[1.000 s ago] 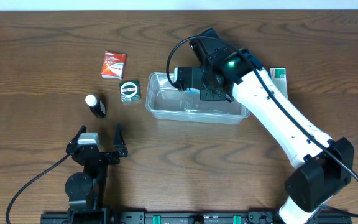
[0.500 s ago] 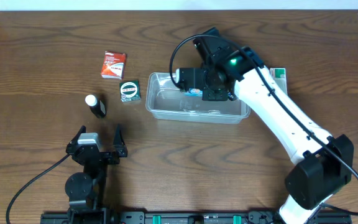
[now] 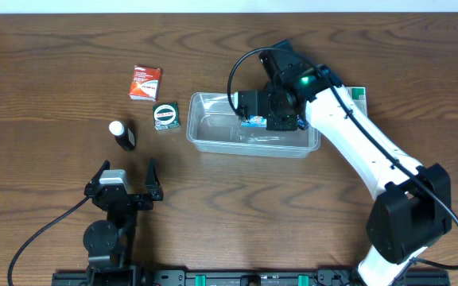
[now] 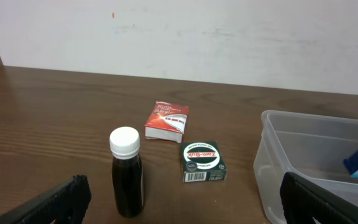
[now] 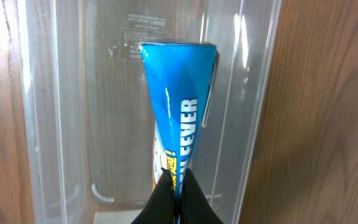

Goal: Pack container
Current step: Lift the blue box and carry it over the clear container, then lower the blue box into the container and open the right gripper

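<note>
The container [image 3: 194, 132] is being loaded with a blue tube [image 5: 178, 106] clamped in the right gripper [image 5: 178, 186], to be lowered and released next.

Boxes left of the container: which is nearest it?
The dark green Zam-Buk box, just off the container's left end; the red box lies farther away.

Overhead looks straight down on the whole table [image 3: 54, 48]. Left wrist faces level, forward between its fingers [image 4: 55, 202]. Right wrist looks closely past its fingertips [image 5: 163, 199] at the blue packet [image 5: 179, 112] and container [image 5: 42, 93], shared by all views.
</note>
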Controlling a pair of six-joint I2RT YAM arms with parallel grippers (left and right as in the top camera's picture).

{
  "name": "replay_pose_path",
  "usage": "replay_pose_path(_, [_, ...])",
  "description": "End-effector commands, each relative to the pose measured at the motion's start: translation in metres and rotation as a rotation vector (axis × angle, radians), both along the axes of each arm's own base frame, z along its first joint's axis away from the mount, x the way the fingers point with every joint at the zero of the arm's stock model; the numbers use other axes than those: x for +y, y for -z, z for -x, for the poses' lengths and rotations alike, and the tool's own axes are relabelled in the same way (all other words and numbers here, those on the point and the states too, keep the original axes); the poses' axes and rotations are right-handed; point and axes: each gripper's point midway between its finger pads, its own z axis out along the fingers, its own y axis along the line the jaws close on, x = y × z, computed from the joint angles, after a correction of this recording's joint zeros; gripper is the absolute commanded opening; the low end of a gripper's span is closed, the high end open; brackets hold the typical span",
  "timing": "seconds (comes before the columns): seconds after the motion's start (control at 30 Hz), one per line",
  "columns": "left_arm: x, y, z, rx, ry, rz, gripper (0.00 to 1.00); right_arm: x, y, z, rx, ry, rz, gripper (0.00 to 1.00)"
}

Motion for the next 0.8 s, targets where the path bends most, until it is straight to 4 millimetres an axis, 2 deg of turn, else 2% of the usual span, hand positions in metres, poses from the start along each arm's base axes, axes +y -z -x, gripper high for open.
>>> replay_pose_path(0.0, [-0.001, 0.017, 0.001, 0.051, 0.005, 0.001, 0.98, -0.001, 0.015, 0.001, 0.014, -0.024, -0.003, 0.01])
replay_pose_path(0.23, [-0.001, 0.017, 0.001, 0.051, 0.005, 0.001, 0.98, 0.000, 0.030, -0.001, -0.005, -0.024, -0.012, 0.01])
replay_pose_path(0.77, [-0.001, 0.017, 0.001, 0.051, 0.006, 0.001, 0.98, -0.010, 0.030, -0.008, -0.013, 0.005, -0.016, 0.01])
